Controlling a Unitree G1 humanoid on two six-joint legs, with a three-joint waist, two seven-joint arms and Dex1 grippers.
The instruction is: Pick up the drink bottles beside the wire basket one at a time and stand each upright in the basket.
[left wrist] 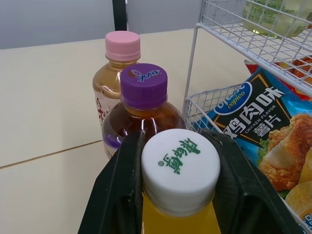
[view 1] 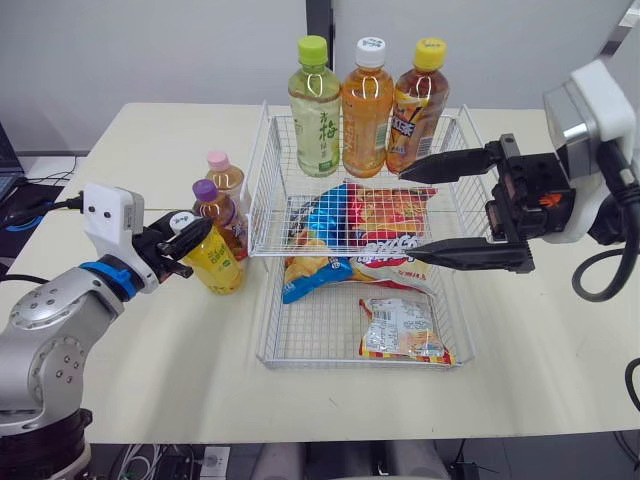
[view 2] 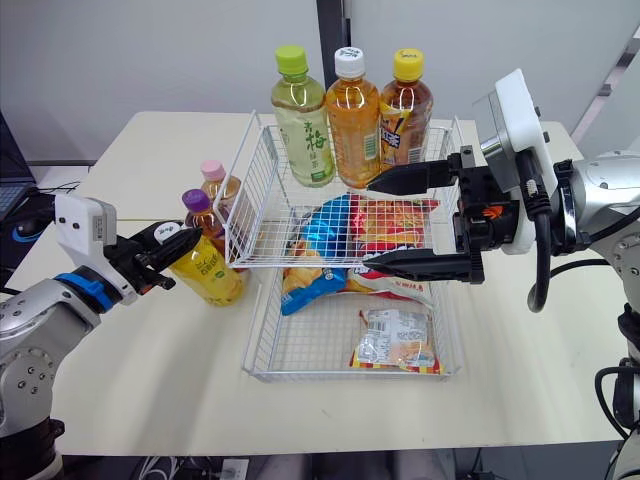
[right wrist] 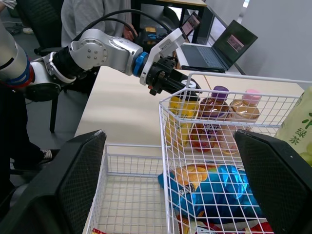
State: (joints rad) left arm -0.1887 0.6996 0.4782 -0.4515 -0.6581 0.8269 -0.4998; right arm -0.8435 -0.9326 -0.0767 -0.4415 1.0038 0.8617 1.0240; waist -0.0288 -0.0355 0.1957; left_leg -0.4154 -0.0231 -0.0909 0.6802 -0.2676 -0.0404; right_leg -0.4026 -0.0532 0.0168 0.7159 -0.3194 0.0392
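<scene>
On the cream table [view 1: 150,380], the wire basket [view 1: 330,364] sits centre and serves as reference for all positions. Right gripper [view 1: 405,215] hovers over the basket's right half, fingers spread wide and holding nothing. Left gripper [view 1: 186,240] is off the basket's left side, fingers clenched around the neck of the yellow drink bottle [view 1: 218,265], just under its white cap; the left wrist view shows both fingers pressed against the cap's sides. That bottle leans away from the basket. Its base looks to be at or just above the tabletop, contact not resolvable. Inside the basket, snack bags cover most of the floor: a blue chicken-flavour chip bag [left wrist: 253,112] toward the left wall, a small clear packet [view 1: 402,328] near the front rim. At the basket's far end three tall bottles stand upright in a row: green-capped tea bottle [view 1: 315,115], white-capped orange bottle [view 1: 367,115], yellow-capped dark bottle [view 1: 415,110]. Just outside the left wall, behind the gripped bottle, stand the purple-capped bottle [view 1: 222,210] and the pink-capped bottle [view 1: 222,172], both upright and close together. Progress estimate: three bottles placed, three outstanding. Current step reads as the pick of the yellow bottle, grasp made, lift not yet evident. Purple and pink are untouched.
</scene>
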